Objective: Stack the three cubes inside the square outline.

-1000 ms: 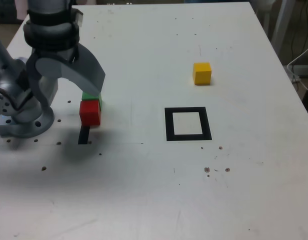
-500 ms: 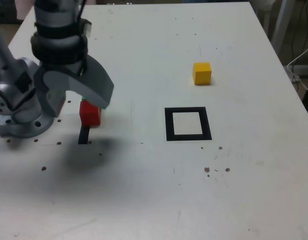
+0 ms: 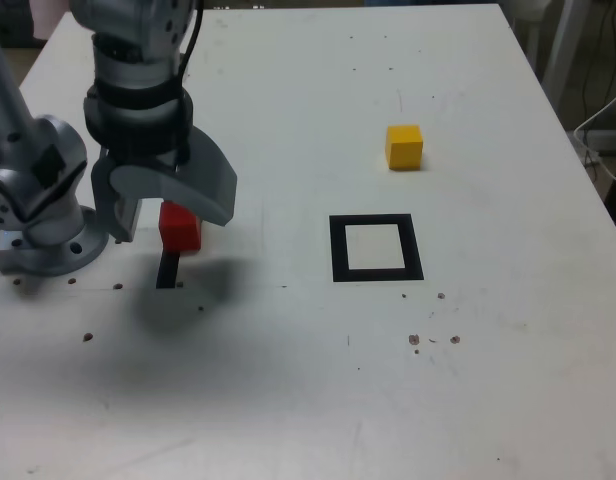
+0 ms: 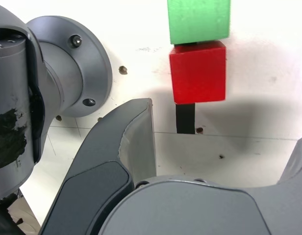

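Under my pincer point(image 3: 153, 205) the white table point(image 3: 288, 380) is the biggest thing, and over the last second I have moved across it. One second ago I stood more to the exterior view's left, with the green cube in sight behind the red one. Now I am a little more to the exterior view's right and nearer to the camera, and my body hides the green cube in that view. My jaws stand wide apart and hold nothing. I think I am placing myself over the pair for a first pick; no cube is in the square yet, so the task is at its beginning.

Beside me, on the exterior view's left, is my own grey base point(image 3: 48, 240), very near to the pincer, and it gives me little room there.

Well apart from my pincer, toward the exterior view's right, the square outline point(image 3: 375, 247) lies flat and has nothing in it. Farther beyond it is the yellow cube point(image 3: 404, 146), alone.

Beyond my jaws' tips, in the wrist view, the red cube point(image 4: 197, 72) and the green cube point(image 4: 198, 20) touch each other side by side. This closeness can hinder me, because a jaw may push the neighbour.

Just beside the red cube a short black strip point(image 4: 185, 119) lies on the table.
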### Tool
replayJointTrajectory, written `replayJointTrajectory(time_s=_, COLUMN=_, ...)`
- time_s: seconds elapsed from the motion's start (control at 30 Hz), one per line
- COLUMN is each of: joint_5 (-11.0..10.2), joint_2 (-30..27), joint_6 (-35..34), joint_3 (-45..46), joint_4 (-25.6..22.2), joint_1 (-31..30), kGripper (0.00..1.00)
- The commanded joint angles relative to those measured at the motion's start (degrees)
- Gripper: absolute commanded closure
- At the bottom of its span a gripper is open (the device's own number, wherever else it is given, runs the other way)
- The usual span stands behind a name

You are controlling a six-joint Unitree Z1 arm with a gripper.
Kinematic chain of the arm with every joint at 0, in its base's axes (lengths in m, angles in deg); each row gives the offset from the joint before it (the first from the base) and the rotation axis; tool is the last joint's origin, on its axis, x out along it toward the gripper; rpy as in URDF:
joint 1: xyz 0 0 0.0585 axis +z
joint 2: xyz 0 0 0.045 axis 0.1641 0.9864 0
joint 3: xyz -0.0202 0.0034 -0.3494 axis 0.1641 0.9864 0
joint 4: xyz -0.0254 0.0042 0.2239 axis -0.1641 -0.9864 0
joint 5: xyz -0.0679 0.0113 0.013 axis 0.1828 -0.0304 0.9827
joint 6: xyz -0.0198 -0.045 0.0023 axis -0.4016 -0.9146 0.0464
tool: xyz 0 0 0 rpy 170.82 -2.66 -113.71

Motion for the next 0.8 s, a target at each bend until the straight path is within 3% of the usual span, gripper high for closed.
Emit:
replayJointTrajectory(time_s=0.0, joint_5=0.33, joint_2=0.27, joint_6=-0.46, joint_3=0.66, joint_4=0.98, joint_1=-0.09, kGripper=0.02)
replayJointTrajectory(time_s=0.3, joint_5=1.43, joint_2=1.16, joint_6=-1.56, joint_3=4.76, joint_4=6.22, joint_1=0.02, kGripper=0.04)
replayJointTrajectory(time_s=0.77, joint_5=-0.55, joint_2=3.98, joint_6=-1.93, joint_3=5.90, joint_4=7.96, joint_1=1.72, kGripper=0.08)
